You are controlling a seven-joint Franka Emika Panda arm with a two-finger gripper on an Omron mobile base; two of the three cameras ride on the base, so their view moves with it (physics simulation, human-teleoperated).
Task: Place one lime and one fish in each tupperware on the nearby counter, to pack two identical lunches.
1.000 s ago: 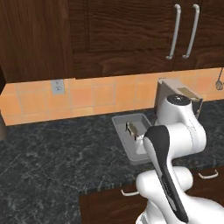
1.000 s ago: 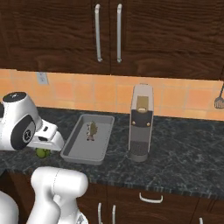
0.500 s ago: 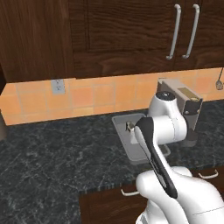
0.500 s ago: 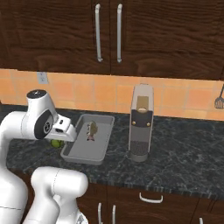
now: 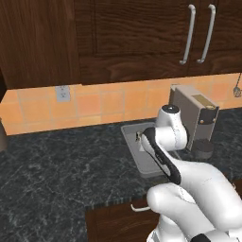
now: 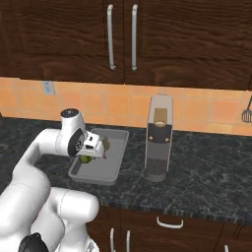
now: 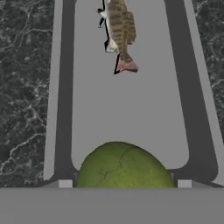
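My gripper (image 6: 91, 152) is shut on a yellow-green lime (image 6: 85, 159) and holds it just above the near end of a light-grey tupperware (image 6: 93, 179) on the dark counter (image 6: 206, 162). In the hand view the lime (image 7: 124, 168) fills the gap between the two fingertips (image 7: 65, 183), with the gripper (image 7: 124, 183) looking along the tupperware's floor (image 7: 131, 113). A small brownish fish (image 7: 119, 33) lies at the tray's far end; the right base view shows the fish (image 6: 105, 143) just beyond the hand. In the left base view my arm covers much of the tupperware (image 5: 130, 130).
A tall silver coffee machine (image 6: 158, 138) stands just right of the tray, also seen in the left base view (image 5: 194, 116). An orange tiled backsplash with an outlet (image 5: 62, 93) runs behind. Dark wall cabinets (image 6: 123, 37) hang overhead. Bare counter (image 5: 56, 165) stretches left.
The arm has swung the lime from left of the tray rightward, over the tray's near end. The fish and the tray have stayed put.
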